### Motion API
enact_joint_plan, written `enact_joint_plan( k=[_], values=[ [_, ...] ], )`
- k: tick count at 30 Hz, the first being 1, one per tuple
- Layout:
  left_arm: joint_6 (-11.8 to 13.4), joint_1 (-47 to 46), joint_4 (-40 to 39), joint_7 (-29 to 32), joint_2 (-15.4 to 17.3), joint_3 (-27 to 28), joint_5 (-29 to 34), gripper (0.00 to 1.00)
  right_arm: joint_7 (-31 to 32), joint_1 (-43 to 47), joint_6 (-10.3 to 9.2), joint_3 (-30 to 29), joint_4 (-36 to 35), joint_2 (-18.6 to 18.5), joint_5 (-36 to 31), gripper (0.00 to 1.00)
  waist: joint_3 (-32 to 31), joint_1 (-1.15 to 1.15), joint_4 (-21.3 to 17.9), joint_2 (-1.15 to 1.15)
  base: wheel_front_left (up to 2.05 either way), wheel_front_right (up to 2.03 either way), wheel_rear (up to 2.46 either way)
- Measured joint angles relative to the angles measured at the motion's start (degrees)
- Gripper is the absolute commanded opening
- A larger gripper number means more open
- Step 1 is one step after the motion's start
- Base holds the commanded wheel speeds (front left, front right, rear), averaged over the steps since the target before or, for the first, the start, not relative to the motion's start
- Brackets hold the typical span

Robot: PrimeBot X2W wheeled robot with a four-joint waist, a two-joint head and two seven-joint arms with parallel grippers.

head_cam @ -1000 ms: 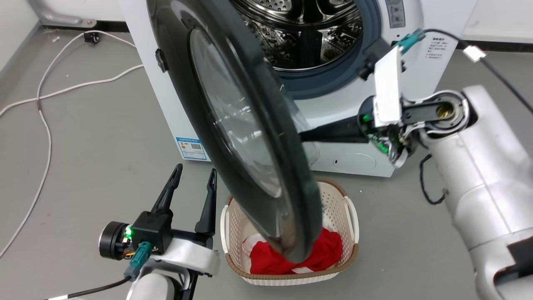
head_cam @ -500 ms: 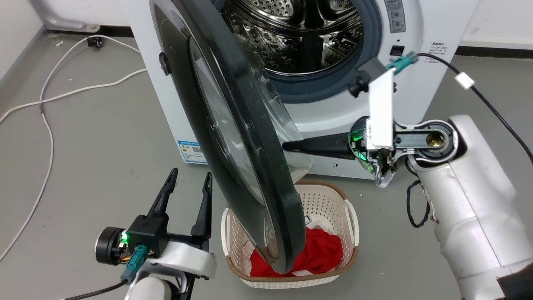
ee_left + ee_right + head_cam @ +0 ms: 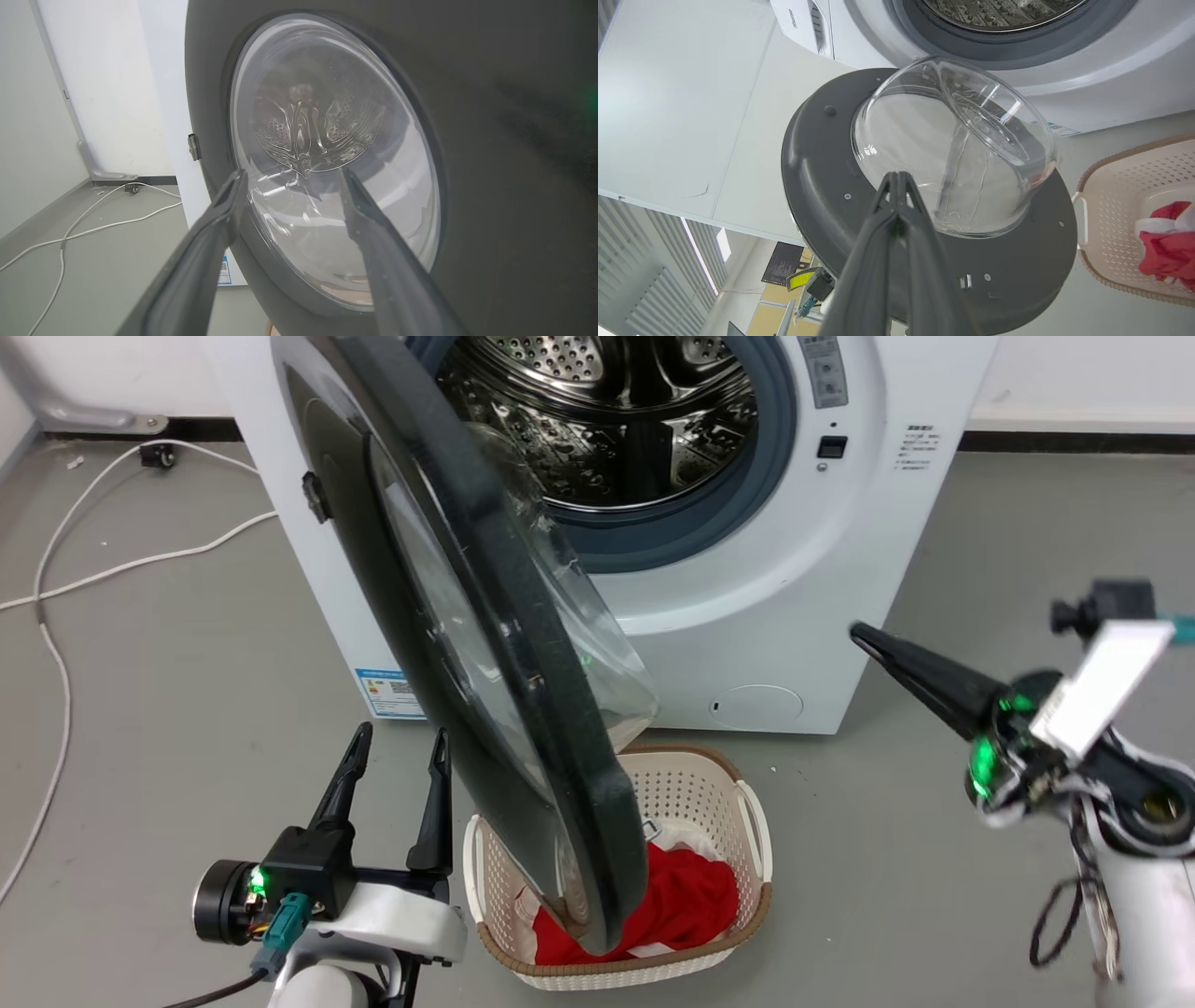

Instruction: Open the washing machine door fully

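Note:
The washing machine (image 3: pixel 747 616) stands with its steel drum exposed. Its big black washing machine door (image 3: pixel 485 644) hangs swung out on the left, nearly edge-on to the head view, its glass bowl facing the drum. My left gripper (image 3: pixel 400 735) is open, low and just left of the door; in the left wrist view it (image 3: pixel 292 173) points at the outer glass of the door (image 3: pixel 514 186) without touching. My right gripper (image 3: pixel 857 632) is shut and empty, well right of the door. In the right wrist view it (image 3: pixel 896 175) points at the door's inner face (image 3: pixel 822 186).
A white laundry basket (image 3: pixel 761 868) with a red cloth (image 3: pixel 691 896) sits on the floor under the door's lower edge. White cables (image 3: pixel 56 644) trail across the grey floor at the left. A wall runs behind the machine.
My right gripper has drawn back to the right, away from the door's inner side where it was. The head view has shifted. The left gripper keeps its pose.

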Motion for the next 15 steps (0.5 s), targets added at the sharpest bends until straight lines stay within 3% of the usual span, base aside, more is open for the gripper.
enact_joint_plan(
  k=[6, 7, 8, 9, 15],
  values=[
    [0.3, 0.4, -0.1, 0.0, 0.0, 1.4, 0.0, 1.00, -6.2, 11.6, -0.01, -4.9, -5.8, 0.9, -0.3, 0.00, 0.3, 0.00, -1.7, 0.00, 0.00, 0.00, 0.00],
    [0.4, 0.5, -0.2, 0.0, 0.0, 1.6, 0.0, 1.00, -7.4, 13.4, -0.01, -5.2, -6.7, 1.3, -0.7, 0.28, 0.3, 0.00, -2.0, 0.00, 0.00, 0.00, 0.00],
    [0.5, 0.6, -0.3, 0.0, 0.0, 1.9, 0.0, 1.00, -8.8, 15.0, -0.01, -5.6, -7.7, 1.9, -1.1, 0.75, 0.4, 0.00, -2.3, 0.00, 0.00, 0.00, 0.00],
    [0.5, 0.8, -0.3, 0.0, 0.0, 2.1, 0.0, 1.00, -9.9, 16.6, -0.01, -6.0, -8.6, 2.5, -1.1, 1.00, 0.4, 0.00, -2.5, 0.00, 0.00, 0.00, 0.00],
    [0.5, 0.9, -0.4, 0.0, 0.0, 3.3, 0.0, 1.00, -20.9, 23.1, -0.01, -6.5, -13.1, 4.9, -6.1, 1.00, 0.3, 0.00, -3.3, 0.00, 0.00, 0.00, 0.00]
  ],
)
